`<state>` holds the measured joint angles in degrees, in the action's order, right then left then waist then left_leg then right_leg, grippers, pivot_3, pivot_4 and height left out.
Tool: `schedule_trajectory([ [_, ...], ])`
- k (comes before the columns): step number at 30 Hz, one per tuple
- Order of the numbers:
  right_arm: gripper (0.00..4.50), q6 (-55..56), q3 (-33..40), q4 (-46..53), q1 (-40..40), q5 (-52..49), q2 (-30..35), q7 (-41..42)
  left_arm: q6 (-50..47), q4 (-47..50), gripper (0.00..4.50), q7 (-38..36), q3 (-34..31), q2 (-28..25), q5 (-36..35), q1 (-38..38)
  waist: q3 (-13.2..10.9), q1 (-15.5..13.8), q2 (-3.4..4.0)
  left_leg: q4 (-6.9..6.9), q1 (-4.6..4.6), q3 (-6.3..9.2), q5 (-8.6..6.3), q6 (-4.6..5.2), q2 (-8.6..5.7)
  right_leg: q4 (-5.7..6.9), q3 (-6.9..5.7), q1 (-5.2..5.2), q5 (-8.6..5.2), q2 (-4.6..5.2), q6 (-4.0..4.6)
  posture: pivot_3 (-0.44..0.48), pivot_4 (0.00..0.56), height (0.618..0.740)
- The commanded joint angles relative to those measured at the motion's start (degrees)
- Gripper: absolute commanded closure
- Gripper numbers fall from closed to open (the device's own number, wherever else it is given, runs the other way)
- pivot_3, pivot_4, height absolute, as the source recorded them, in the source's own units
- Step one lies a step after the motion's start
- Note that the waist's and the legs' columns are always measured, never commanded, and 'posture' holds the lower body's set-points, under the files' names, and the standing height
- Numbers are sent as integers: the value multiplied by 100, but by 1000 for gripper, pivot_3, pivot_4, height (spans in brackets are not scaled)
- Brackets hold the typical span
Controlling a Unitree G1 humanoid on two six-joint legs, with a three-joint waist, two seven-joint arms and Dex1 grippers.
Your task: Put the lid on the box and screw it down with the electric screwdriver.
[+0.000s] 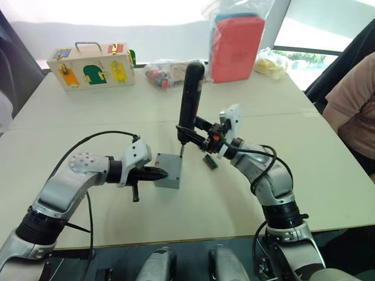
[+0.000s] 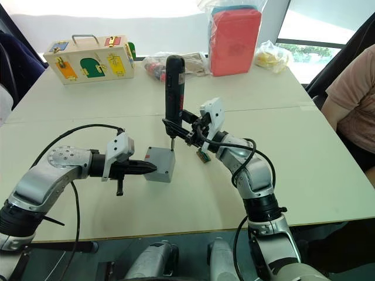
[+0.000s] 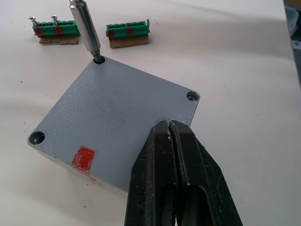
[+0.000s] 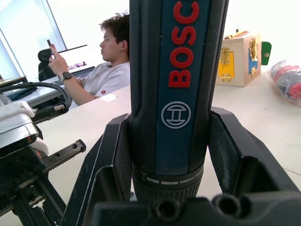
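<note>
The grey lid (image 3: 117, 108) sits flat on the grey box (image 1: 169, 177), which stands on the table in front of me; a red mark (image 3: 84, 157) crosses their left edge. My left gripper (image 1: 161, 173) is shut, and its fingertips (image 3: 169, 125) rest on the lid's rim near one corner screw hole. My right gripper (image 1: 190, 136) is shut on the black electric screwdriver (image 1: 191, 99), which it holds upright over the box. The metal bit (image 3: 87, 28) stands in the lid's far corner hole. The box's inside is hidden.
Two green connector pieces (image 3: 128, 32) (image 3: 54, 30) lie just to the right of the box. At the table's far side are a wooden latch box (image 1: 92, 65), a bagged red pouch (image 1: 236, 47) and small bags (image 1: 161, 73). A person (image 1: 351, 105) sits at the right edge.
</note>
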<state>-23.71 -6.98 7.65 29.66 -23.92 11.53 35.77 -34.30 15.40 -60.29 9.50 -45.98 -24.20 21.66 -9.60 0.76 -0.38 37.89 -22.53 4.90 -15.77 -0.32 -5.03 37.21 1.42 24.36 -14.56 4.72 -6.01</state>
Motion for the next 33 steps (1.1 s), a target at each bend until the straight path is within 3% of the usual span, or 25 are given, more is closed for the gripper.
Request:
schedule_trajectory([
  [1,2682,-6,-410,39,-201,334,85,49,-7,-100,4500,46,74,31,151,-140,13,4,1,-1,2,0,-1,2,0,-1,0,-2,0,0,0,0,150,740],
  [12,2682,-176,-642,-166,-358,670,164,30,126,-298,4500,84,145,96,279,-335,136,1,15,-10,32,1,-24,38,1,-16,-1,-35,-3,-1,1,0,150,740],
  [17,2682,-167,-600,-239,-380,669,106,-22,72,-227,4500,131,120,127,247,-366,149,3,22,-87,134,1,-26,41,5,-79,0,-113,-8,0,4,0,150,740],
  [33,2682,-141,-375,-143,3,573,216,74,29,-232,4500,219,87,208,208,-333,172,-6,27,-88,134,5,-27,41,8,-90,-1,-112,-8,2,4,0,150,740],
])
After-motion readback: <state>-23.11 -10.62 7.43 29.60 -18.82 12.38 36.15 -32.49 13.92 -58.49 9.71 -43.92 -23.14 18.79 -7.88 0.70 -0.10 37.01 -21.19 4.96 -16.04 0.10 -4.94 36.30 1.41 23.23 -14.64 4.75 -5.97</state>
